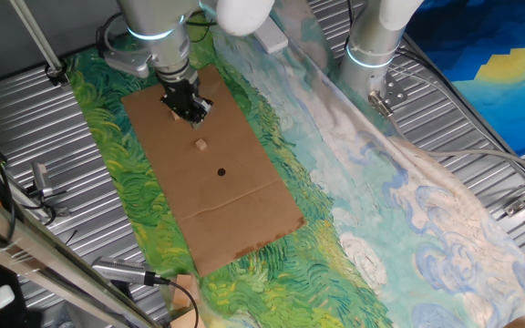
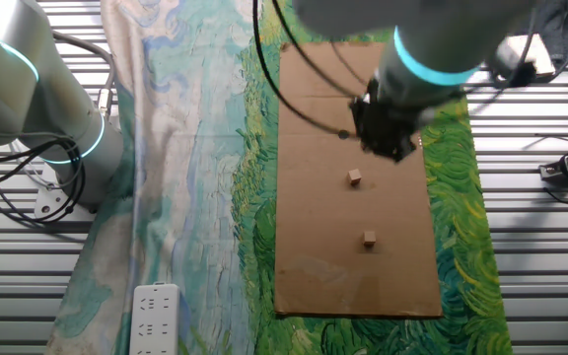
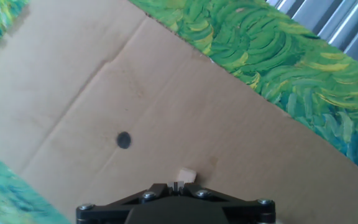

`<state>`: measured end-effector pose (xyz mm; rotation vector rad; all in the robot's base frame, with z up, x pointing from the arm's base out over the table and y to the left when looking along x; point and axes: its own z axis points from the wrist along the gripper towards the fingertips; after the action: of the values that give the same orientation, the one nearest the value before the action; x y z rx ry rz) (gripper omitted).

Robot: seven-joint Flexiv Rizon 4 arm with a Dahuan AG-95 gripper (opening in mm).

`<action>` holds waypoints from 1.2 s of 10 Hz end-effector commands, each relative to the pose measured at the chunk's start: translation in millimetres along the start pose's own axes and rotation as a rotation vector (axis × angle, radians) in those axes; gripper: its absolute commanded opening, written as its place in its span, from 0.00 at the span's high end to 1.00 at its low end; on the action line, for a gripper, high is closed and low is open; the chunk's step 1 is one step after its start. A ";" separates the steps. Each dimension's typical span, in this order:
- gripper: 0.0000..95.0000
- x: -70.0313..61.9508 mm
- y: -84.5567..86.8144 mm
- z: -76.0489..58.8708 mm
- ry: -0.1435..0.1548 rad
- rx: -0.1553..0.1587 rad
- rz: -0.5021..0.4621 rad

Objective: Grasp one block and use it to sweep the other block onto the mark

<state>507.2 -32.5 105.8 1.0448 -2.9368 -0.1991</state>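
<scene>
Hand view: cardboard sheet (image 3: 166, 93) on green painted cloth (image 3: 278, 56).

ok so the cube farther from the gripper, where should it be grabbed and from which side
Take the cube by two opposite side faces, coming straight down from above. It sits flat on the cardboard, so only the top and sides are reachable. It stands apart from the other cube, leaving room on every side. Probably line the jaws up with its flat faces, not its corners.

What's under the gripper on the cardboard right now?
Hand view shows a tan block just past the gripper, the mark farther off; the gripper's body hides anything closer.
</scene>
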 end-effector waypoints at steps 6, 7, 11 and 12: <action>1.00 47.1 -75.3 3.7 0.002 -0.002 -0.174; 1.00 53.4 -84.8 4.1 0.002 -0.002 -0.206; 1.00 62.4 -96.4 4.2 0.007 -0.006 -0.235; 1.00 62.4 -96.4 4.2 0.008 -0.005 -0.236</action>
<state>519.3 -144.4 88.3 1.3833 -2.7964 -0.2078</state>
